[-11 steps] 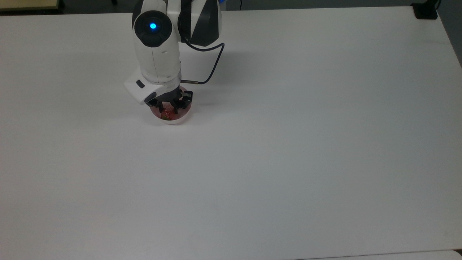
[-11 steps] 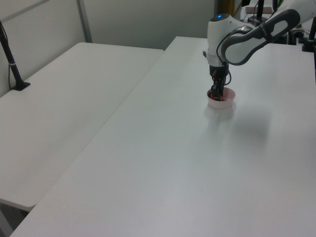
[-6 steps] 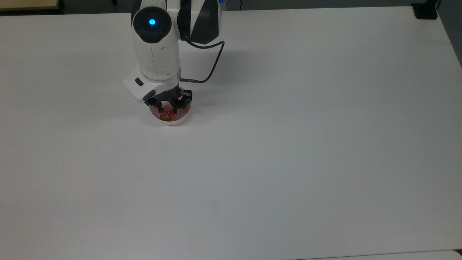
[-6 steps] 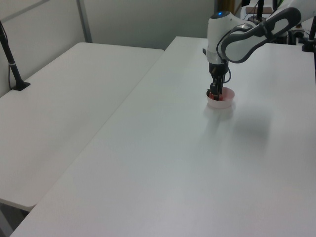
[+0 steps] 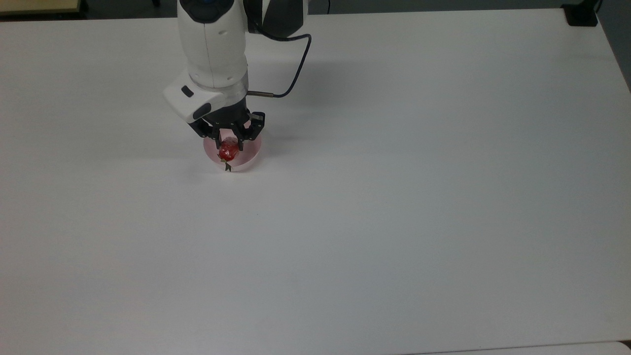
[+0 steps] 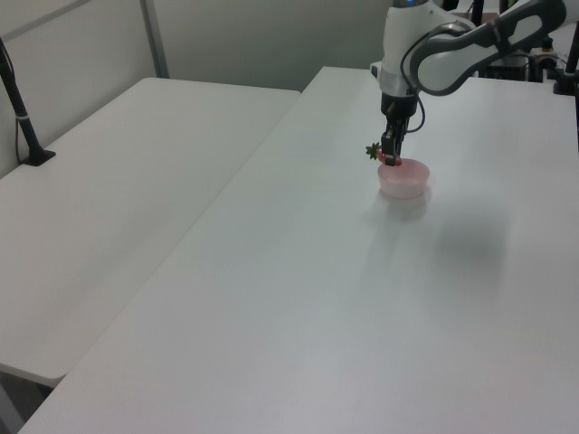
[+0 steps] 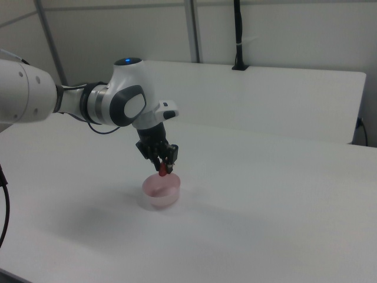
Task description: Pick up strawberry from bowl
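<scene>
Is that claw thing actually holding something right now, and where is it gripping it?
Yes: the tool pinches the strawberry by its red body, leafy cap sticking out, lifted just above the bowl.

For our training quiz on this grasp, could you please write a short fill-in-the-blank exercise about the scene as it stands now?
1. The tool is shut on the ____.
2. The strawberry hangs just above the pale ____ bowl.
3. In the left view, the strawberry's green cap points toward the left view's ____.
4. The bowl stands on a ____ table.

Missing words: strawberry; pink; left; white
</scene>
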You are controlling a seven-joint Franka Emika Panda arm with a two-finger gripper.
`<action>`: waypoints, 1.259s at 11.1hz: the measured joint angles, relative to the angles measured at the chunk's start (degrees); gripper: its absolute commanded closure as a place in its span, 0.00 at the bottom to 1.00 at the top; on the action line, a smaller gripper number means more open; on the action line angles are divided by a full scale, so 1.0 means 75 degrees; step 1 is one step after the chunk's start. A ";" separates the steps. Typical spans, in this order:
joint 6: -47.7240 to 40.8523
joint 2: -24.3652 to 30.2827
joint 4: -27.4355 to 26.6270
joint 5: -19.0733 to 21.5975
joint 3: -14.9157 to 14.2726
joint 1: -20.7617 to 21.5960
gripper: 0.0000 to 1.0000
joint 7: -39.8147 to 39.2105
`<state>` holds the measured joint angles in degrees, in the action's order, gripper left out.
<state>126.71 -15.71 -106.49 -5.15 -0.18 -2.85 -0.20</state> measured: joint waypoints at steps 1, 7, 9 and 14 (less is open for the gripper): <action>-0.0002 0.0047 0.0046 0.0001 0.0002 -0.0088 0.81 -0.0017; -0.0004 -0.0045 0.0137 0.0000 -0.0002 -0.1425 0.81 -0.1582; 0.0052 -0.0382 0.0202 -0.0001 -0.0002 -0.1793 0.81 -0.2000; 0.0422 -0.1496 0.0962 -0.0031 -0.0002 -0.2211 0.02 -0.2087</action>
<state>129.88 -26.93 -99.28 -5.38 -0.20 -19.43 -15.85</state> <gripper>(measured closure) 0.599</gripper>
